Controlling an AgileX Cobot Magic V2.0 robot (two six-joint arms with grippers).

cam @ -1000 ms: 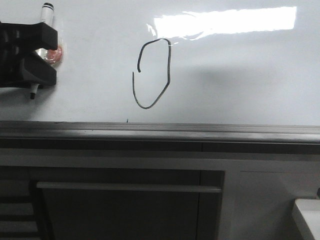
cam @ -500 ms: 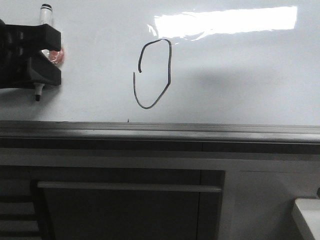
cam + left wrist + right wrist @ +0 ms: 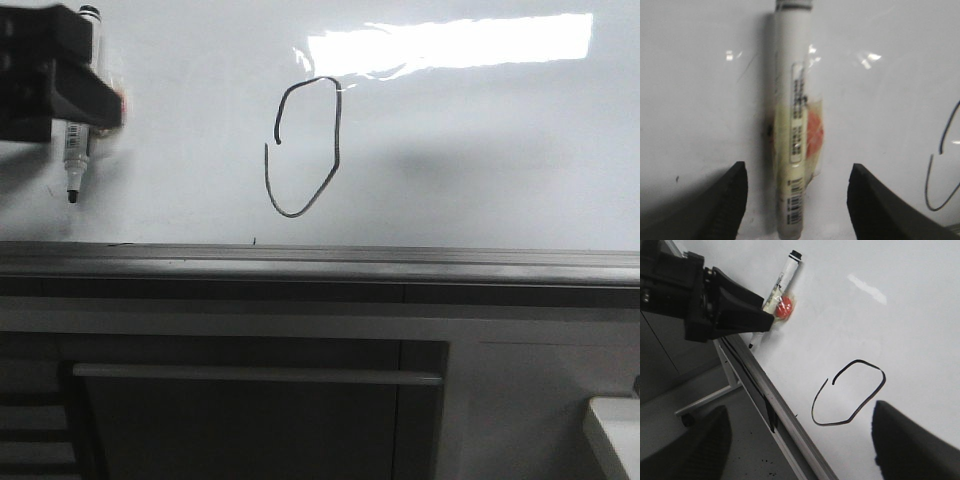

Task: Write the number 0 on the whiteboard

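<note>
The number 0 (image 3: 338, 130) is a thin black tall oval on the whiteboard (image 3: 480, 150), with a gap on its left side. It also shows in the right wrist view (image 3: 870, 401) and at the edge of the left wrist view (image 3: 929, 185). A white marker (image 3: 75, 150) with an orange-red round piece (image 3: 815, 130) rests upright against the board at the far left, tip down. My left gripper (image 3: 797, 170) is open. Its fingers stand either side of the marker (image 3: 792, 125) without touching it. My right gripper (image 3: 800, 412) is open and empty, off the board near the 0.
A grey metal ledge (image 3: 400, 262) runs along the board's lower edge. Below it are dark grey cabinet panels with a long bar handle (image 3: 260, 375). A white object (image 3: 615, 430) sits at the bottom right. A white frame leg (image 3: 705, 397) stands on the floor.
My left gripper has risen at the far left and let go of the marker. More of the marker now shows below it. The 0 is unchanged.
</note>
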